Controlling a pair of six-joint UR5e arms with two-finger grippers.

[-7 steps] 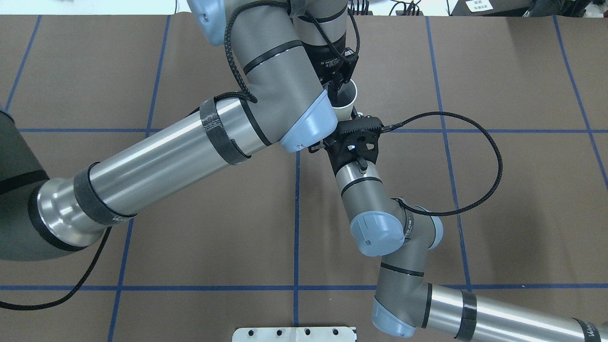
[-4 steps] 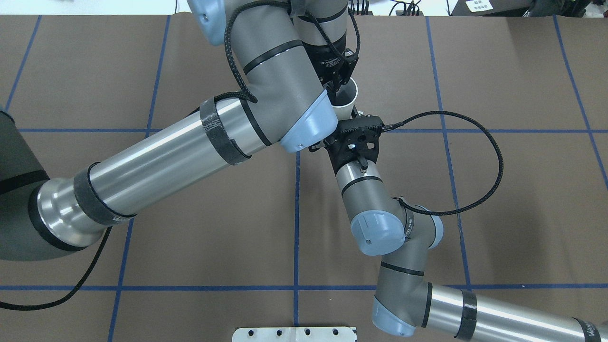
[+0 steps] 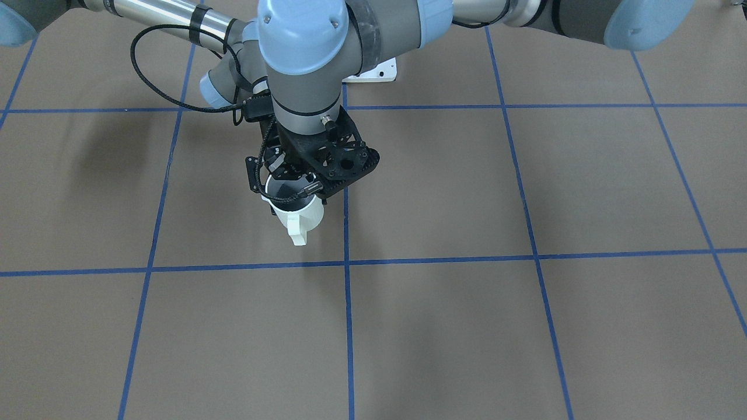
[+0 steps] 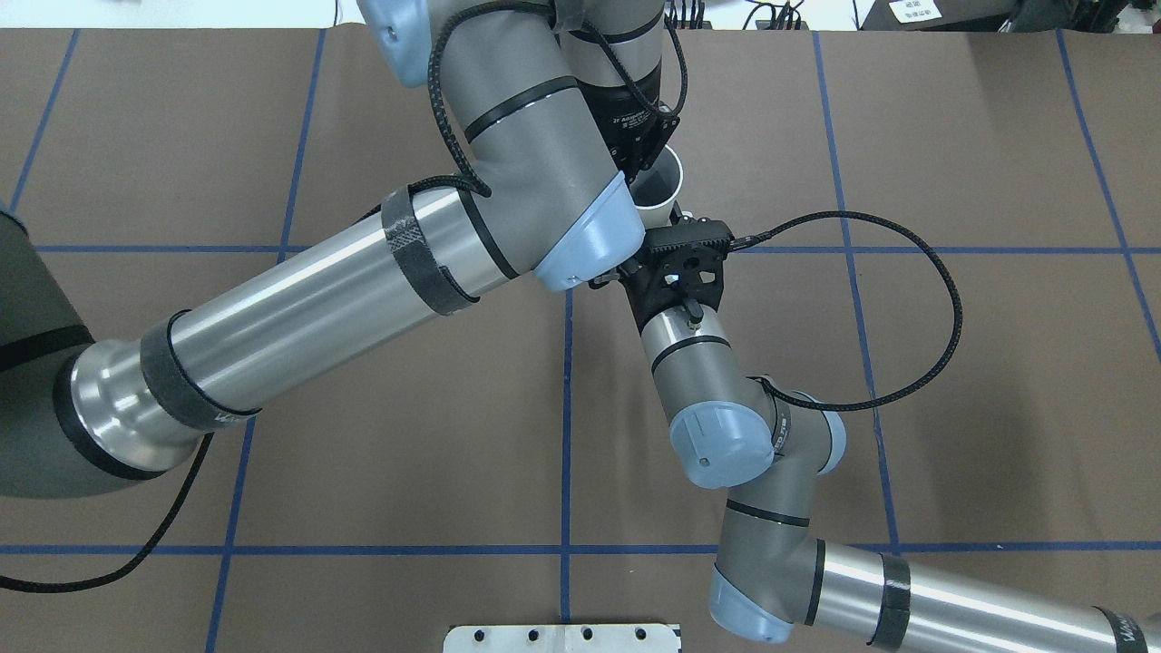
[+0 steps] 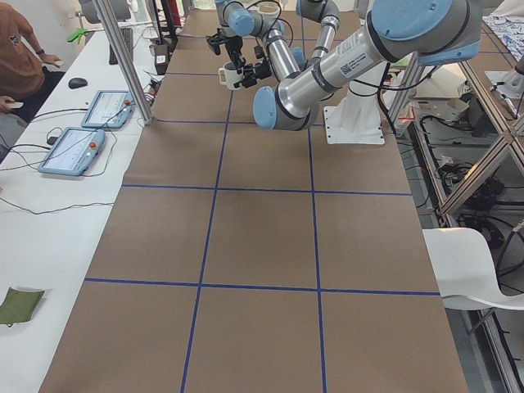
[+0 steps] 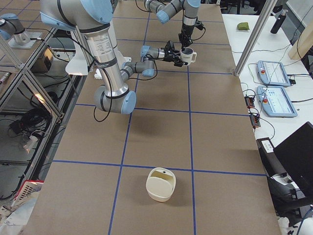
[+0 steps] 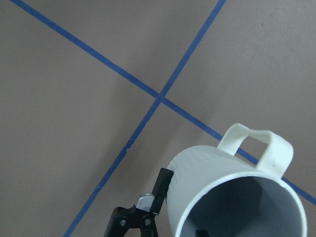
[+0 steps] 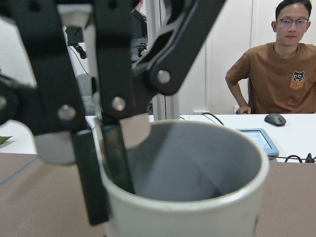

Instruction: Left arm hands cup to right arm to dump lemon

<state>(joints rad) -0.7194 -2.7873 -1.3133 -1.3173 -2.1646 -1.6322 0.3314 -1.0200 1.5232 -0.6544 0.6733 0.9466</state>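
Observation:
The white cup (image 4: 668, 189) hangs upright above the table, its handle (image 3: 298, 232) pointing away from the robot. My left gripper (image 4: 646, 165) comes down from above and is shut on the rim. One finger (image 8: 116, 153) is inside the wall and one finger (image 7: 162, 189) outside. My right gripper (image 6: 174, 53) reaches in level at the cup's body (image 6: 189, 56). One of its fingers (image 3: 252, 174) rests against the cup's side, and the other is hidden. The cup's inside (image 7: 247, 207) looks grey. The lemon is not in view.
A cream open container (image 6: 160, 184) stands on the brown paper far along the table on my right side. The white base plate (image 4: 562, 638) is at the near edge. An operator (image 8: 281, 64) sits behind a side table with tablets (image 6: 274, 73).
The left gripper and the cup have stayed about where they were. The right wrist has not moved.

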